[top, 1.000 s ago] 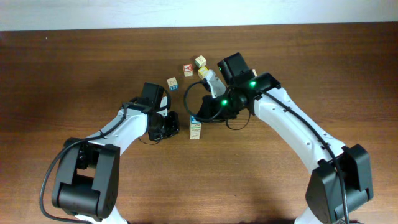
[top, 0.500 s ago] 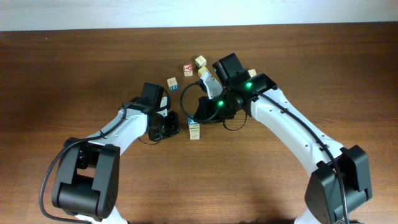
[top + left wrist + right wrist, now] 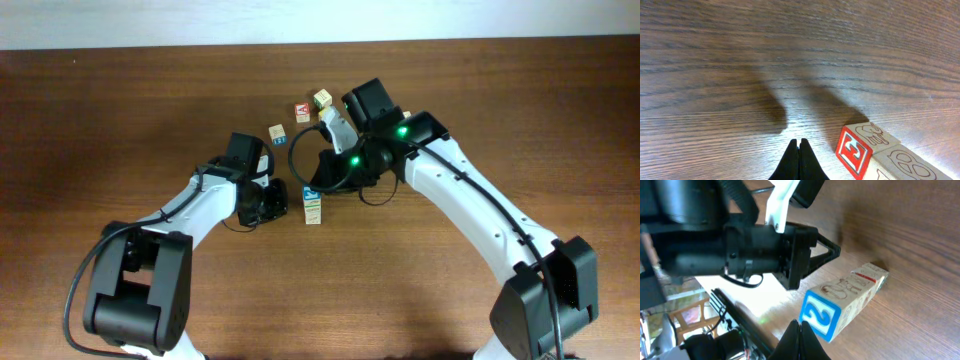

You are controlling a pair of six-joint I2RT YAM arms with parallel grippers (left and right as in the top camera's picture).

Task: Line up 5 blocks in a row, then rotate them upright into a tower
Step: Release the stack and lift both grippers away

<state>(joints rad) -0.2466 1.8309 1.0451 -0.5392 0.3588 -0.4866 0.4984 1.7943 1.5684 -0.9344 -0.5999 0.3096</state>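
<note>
At the middle of the table (image 3: 120,120) stand the blocks (image 3: 313,206), stacked in one short tower. Its long axis runs straight up from the table.

The blue-framed block (image 3: 821,316) caps the top of the tower and the red-framed block (image 3: 854,152) is at the bottom.

The right gripper (image 3: 800,330) is up by the top of the tower with its jaws pressed together and nothing between them. Its tips are just beside the blue-framed face; whether they touch it cannot be told.

The left gripper (image 3: 799,150) is low over the wood to the left of the tower, near its red bottom but apart from it. Its jaws are likewise closed on nothing. From there the tower stands to the right of the fingertips.

Five single cubes (image 3: 302,111) lie scattered beyond the tower.

The right arm looks the nearer of the two, but a sideways push on the blue top could topple the tower. A push off the end face could split the stack.
</note>
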